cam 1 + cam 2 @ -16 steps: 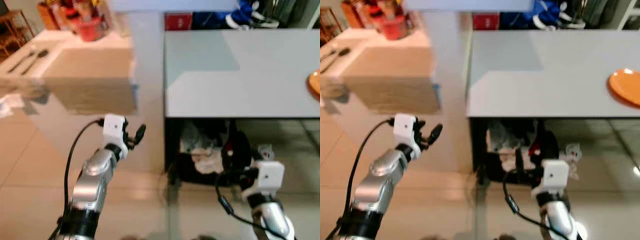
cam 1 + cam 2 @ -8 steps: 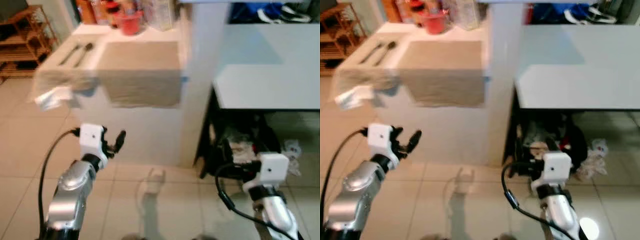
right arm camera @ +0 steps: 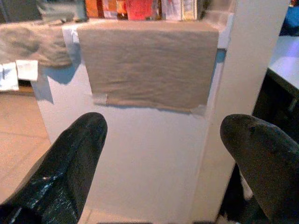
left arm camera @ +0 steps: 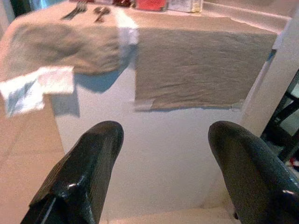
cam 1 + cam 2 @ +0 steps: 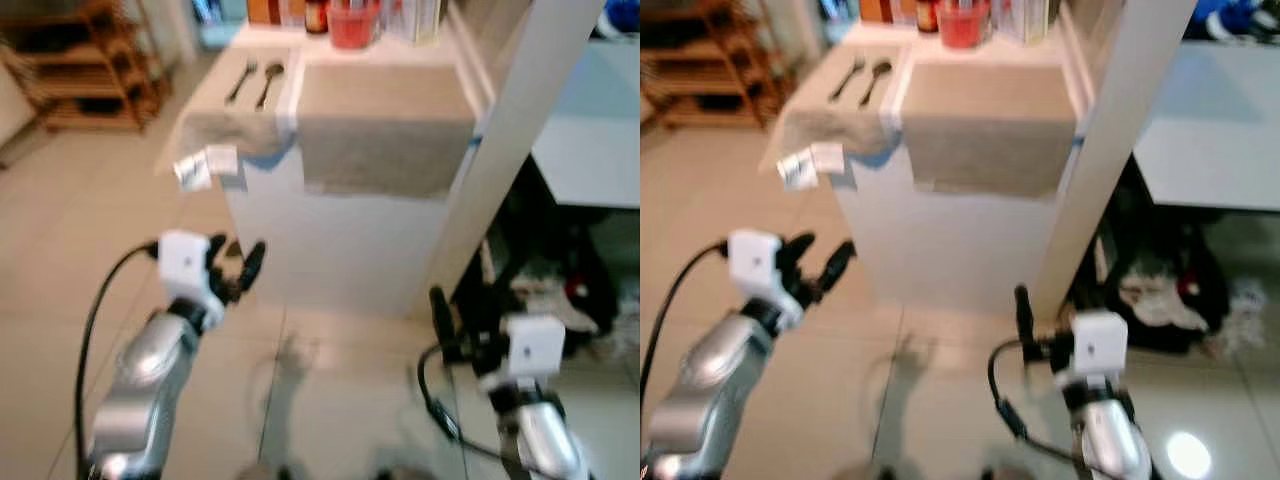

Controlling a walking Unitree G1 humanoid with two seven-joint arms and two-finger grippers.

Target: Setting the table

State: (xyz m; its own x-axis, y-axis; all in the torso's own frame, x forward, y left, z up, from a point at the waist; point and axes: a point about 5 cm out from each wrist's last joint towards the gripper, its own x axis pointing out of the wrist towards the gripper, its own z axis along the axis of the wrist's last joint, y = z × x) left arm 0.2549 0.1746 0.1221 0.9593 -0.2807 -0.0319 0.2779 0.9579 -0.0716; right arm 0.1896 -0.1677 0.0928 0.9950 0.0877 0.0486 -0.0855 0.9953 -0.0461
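Ahead of the robot stands a white tabletop [image 5: 330, 240] with a beige placemat [image 5: 385, 125] draped over its front edge, a second crumpled beige cloth [image 5: 225, 130] to its left with white tags [image 5: 205, 165] hanging off it, and a fork [image 5: 240, 80] and spoon [image 5: 270, 82] lying side by side on the far left of the surface. A red cup [image 5: 352, 22] and some bottles sit at the back edge (labels too blurred to read). Left pincer [image 5: 235, 272] hovers over the floor in front of the tabletop's left corner, fingers spread wide and holding nothing; the left wrist view looks between the two black fingers [image 4: 81, 172] at the white front panel and the flat placemat. Right pincer [image 3: 163, 154] hangs lower near a white pillar [image 5: 500, 150], also spread wide and empty, facing the flat placemat. A grey table [image 5: 1210, 130] sits off to the right behind the pillar, with dark clutter [image 5: 545, 290] on the floor beneath it. Step looks like approach: nothing grasped yet, robot lining up on the place setting. Next move probably calls for closing in on the tabletop and raising the left arm over the edge toward the cutlery or the crumpled cloth, which looks like it needs flattening. Views are motion-blurred, so fine positions are uncertain.
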